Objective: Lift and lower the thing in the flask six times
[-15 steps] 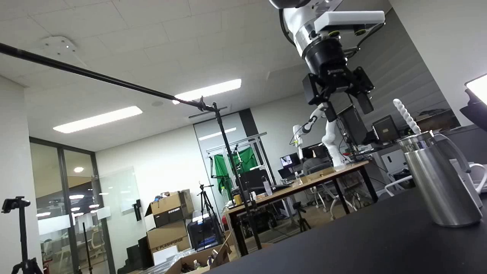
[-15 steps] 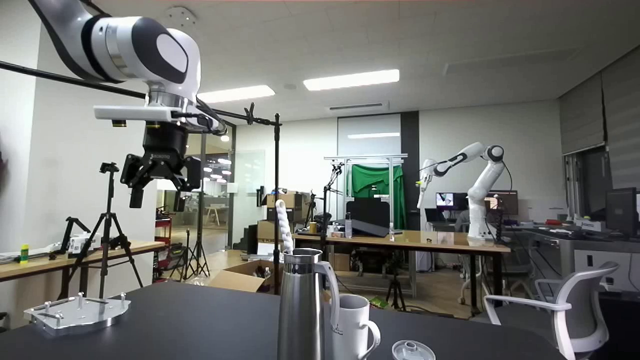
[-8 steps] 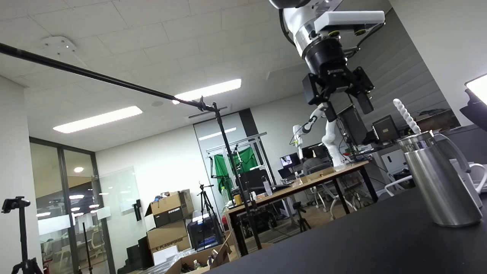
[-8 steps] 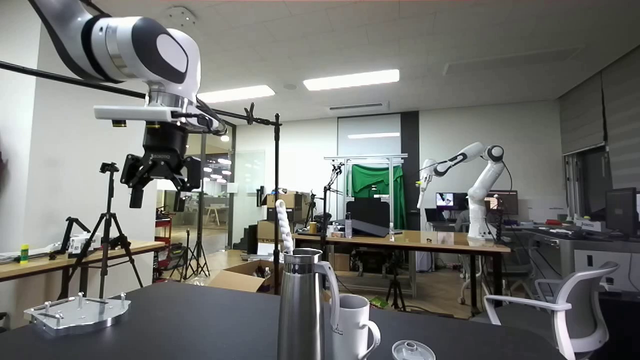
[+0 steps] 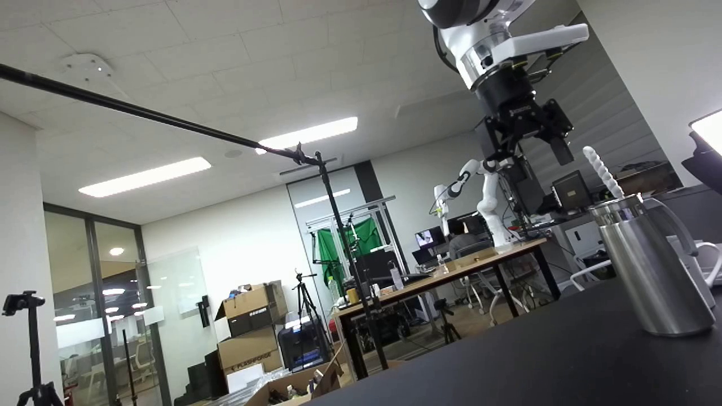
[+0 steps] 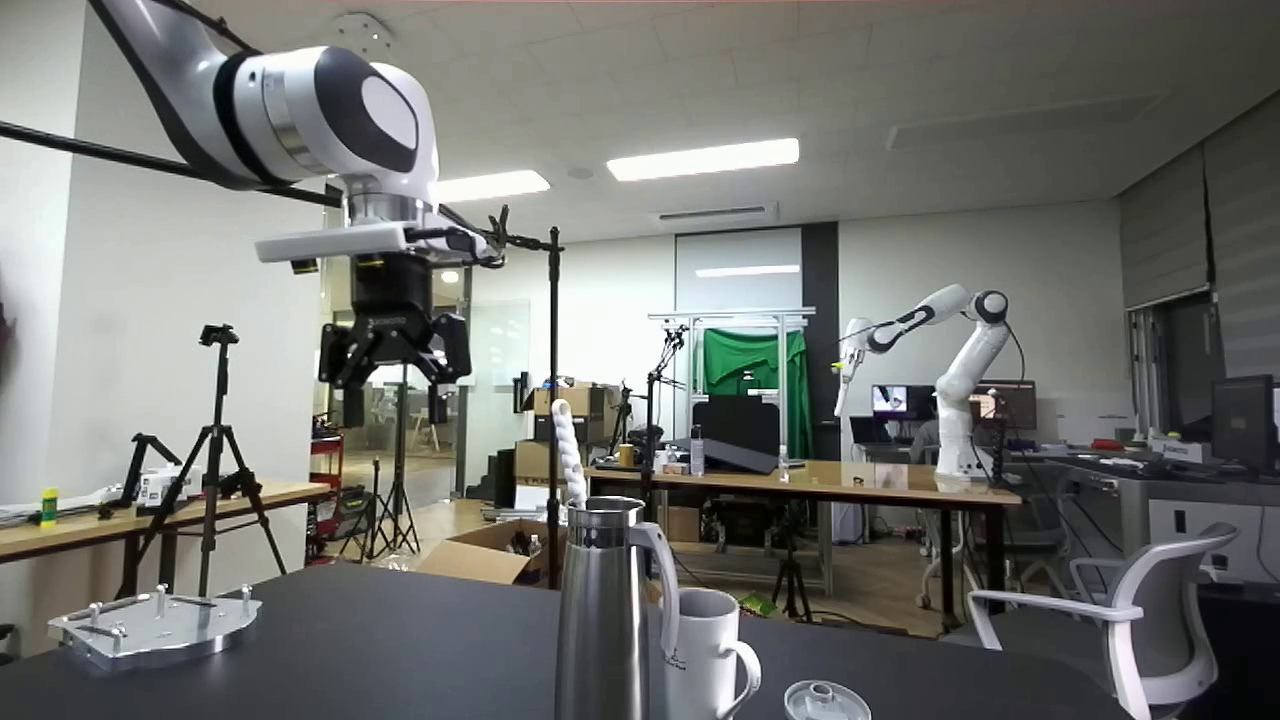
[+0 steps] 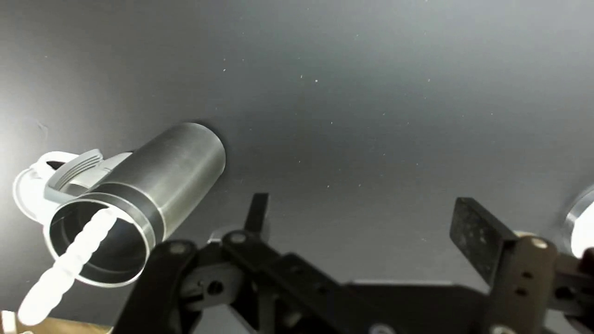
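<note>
A steel flask [image 5: 654, 276] stands upright on the black table, and it also shows in an exterior view [image 6: 603, 630] and the wrist view [image 7: 185, 162]. A white twisted stick [image 6: 570, 455] leans in its open mouth, with the upper part sticking out; it shows too in an exterior view [image 5: 603, 172] and the wrist view [image 7: 69, 266]. The stick's lower end is hidden inside the flask. My gripper [image 6: 396, 408] is open and empty, in the air to one side of the stick and apart from it. In the wrist view the jaws [image 7: 363, 198] stand wide with nothing between them.
A white mug [image 6: 705, 650] stands close beside the flask on its handle side. A pale round lid [image 6: 825, 703] lies at the table's front. A silver metal plate with metal posts [image 6: 155, 635] sits at the table's left in that exterior view.
My open gripper has moved right in both exterior views and a little lower, closer to the stick, with a slight tilt of the wrist. The flask and stick have not moved.
</note>
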{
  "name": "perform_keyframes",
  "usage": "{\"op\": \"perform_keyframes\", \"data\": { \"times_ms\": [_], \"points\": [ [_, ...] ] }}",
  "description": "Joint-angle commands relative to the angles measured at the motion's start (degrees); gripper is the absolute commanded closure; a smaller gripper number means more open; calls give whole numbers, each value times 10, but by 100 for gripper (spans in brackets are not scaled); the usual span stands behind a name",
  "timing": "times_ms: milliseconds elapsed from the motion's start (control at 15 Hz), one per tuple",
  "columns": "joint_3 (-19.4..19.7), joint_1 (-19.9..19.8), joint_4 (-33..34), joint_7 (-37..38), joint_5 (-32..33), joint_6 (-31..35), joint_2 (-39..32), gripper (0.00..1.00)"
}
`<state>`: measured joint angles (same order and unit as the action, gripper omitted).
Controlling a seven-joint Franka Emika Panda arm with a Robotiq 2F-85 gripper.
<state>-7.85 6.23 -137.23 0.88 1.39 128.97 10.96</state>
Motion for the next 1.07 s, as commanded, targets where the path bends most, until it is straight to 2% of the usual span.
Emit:
{"op": "perform_keyframes", "data": {
  "times_ms": [0,200,600,800,1000],
  "points": [
    [18,-19,14,14,15,18,-8,0],
    [22,-46,28,81,54,-2,-9,0],
    [24,-81,84,202,132,-97,-24,0],
    [32,-84,87,214,130,-63,-31,0],
    [41,-83,70,203,120,14,-38,0]
  ]
}}
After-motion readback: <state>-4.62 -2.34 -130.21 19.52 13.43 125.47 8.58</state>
